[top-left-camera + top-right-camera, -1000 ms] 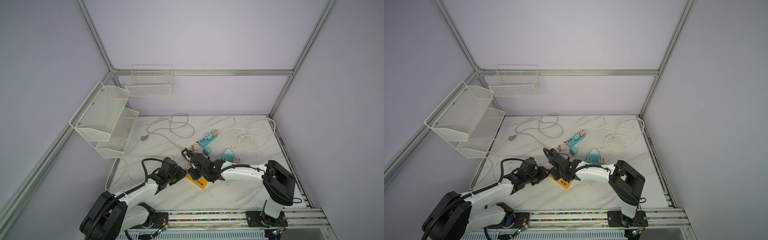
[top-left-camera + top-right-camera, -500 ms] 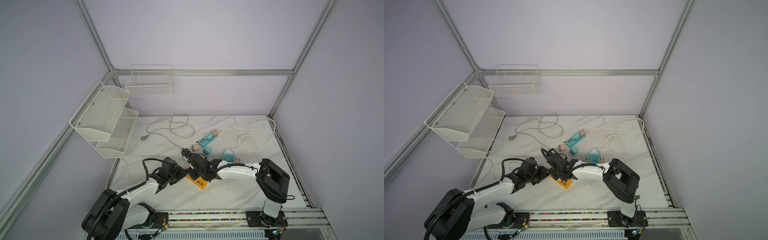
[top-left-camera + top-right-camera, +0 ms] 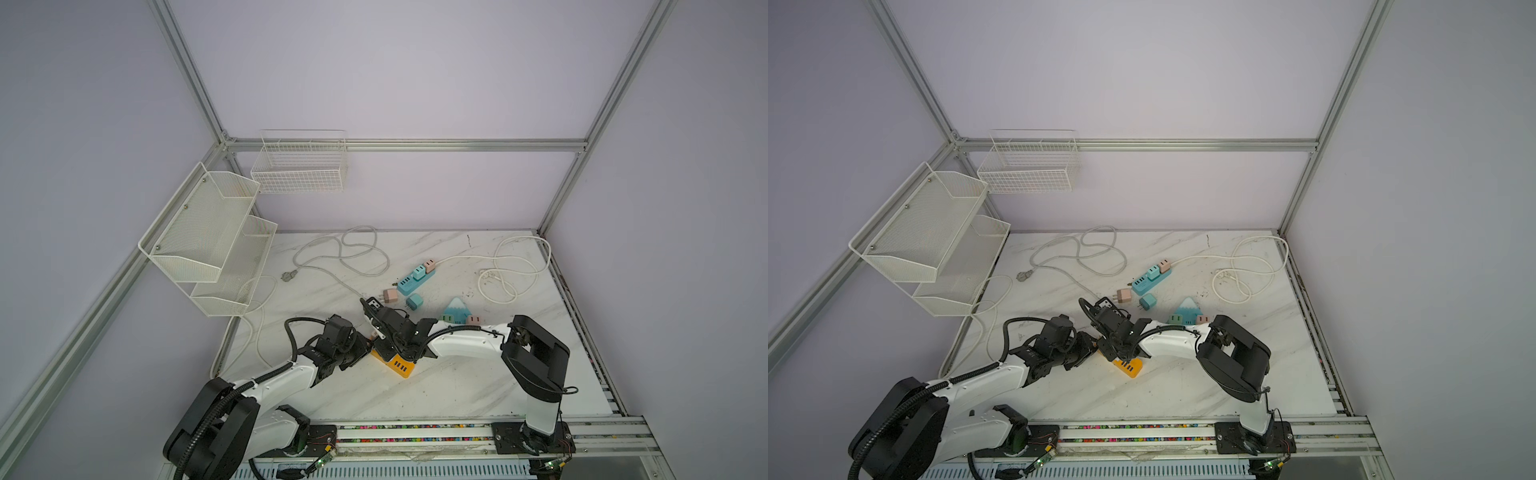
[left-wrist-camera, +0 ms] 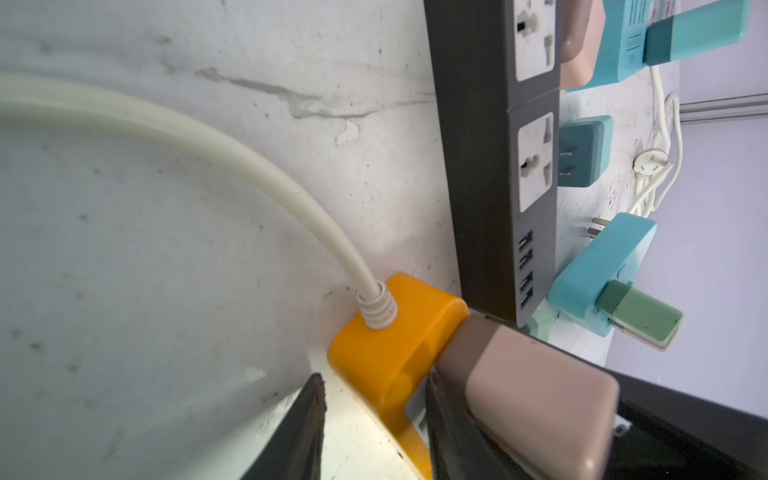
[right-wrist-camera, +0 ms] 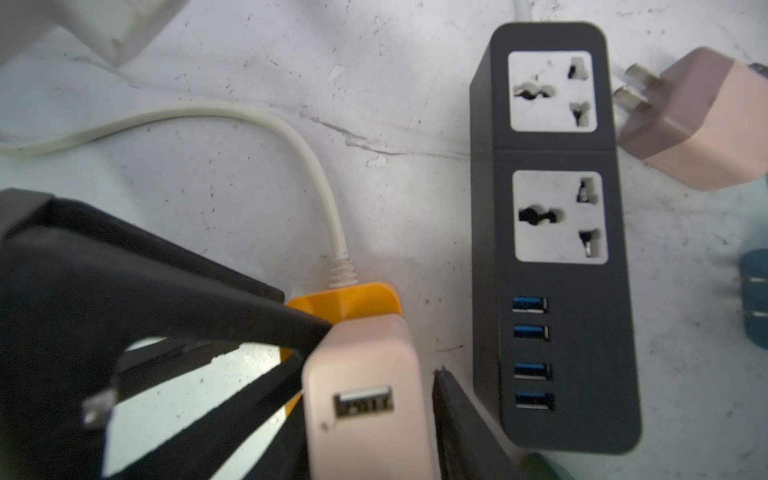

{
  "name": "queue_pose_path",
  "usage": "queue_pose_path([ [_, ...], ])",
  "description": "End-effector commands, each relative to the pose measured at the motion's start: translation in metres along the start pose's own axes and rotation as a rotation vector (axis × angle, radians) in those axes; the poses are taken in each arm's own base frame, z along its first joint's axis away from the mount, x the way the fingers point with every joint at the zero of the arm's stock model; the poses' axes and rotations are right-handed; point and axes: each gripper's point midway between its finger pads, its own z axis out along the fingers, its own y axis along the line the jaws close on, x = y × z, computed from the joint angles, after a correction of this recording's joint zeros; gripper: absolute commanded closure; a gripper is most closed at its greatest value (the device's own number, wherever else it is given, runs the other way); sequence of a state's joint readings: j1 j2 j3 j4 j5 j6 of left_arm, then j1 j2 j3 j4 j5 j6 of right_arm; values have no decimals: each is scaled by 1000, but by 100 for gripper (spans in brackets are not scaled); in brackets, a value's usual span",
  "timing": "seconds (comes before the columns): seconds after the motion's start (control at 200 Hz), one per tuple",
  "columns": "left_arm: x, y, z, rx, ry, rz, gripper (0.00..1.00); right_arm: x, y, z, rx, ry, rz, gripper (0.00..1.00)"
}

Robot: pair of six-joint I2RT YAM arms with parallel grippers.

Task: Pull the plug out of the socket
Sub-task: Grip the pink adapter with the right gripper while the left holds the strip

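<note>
A: Grippers?
B: My right gripper [image 5: 370,374] flanks the pink plug [image 5: 361,419], left gripper [image 4: 378,399] straddles the orange socket [image 4: 386,332]. I can't tell if either is clamped.
A: Plug location?
B: On the socket, near-centre of the table [image 3: 457,386], black strip [image 5: 552,257] just beside.

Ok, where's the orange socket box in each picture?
In a top view: orange socket box sits in front of grey power strip.
In a top view: box, same spot.
Left wrist: box beside grey power strip.
Right wrist: box behind pink plug.
Landmark: grey power strip.
</note>
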State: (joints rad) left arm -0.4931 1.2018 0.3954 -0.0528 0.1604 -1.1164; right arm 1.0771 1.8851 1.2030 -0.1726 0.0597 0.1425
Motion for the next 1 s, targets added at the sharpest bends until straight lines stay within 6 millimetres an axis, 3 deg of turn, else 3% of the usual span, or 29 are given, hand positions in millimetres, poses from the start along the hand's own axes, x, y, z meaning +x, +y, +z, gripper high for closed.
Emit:
queue_pose_path([
  [0.0,10,31,1,-96,19,-26,62,3,3,5,-12,22,-24,59],
  [0.845,23,43,6,-105,60,-56,64,-15,-13,-10,-3,-52,-9,86],
  [0.995,25,45,6,-111,67,-58,64,-17,-3,-11,-46,-62,-4,89],
])
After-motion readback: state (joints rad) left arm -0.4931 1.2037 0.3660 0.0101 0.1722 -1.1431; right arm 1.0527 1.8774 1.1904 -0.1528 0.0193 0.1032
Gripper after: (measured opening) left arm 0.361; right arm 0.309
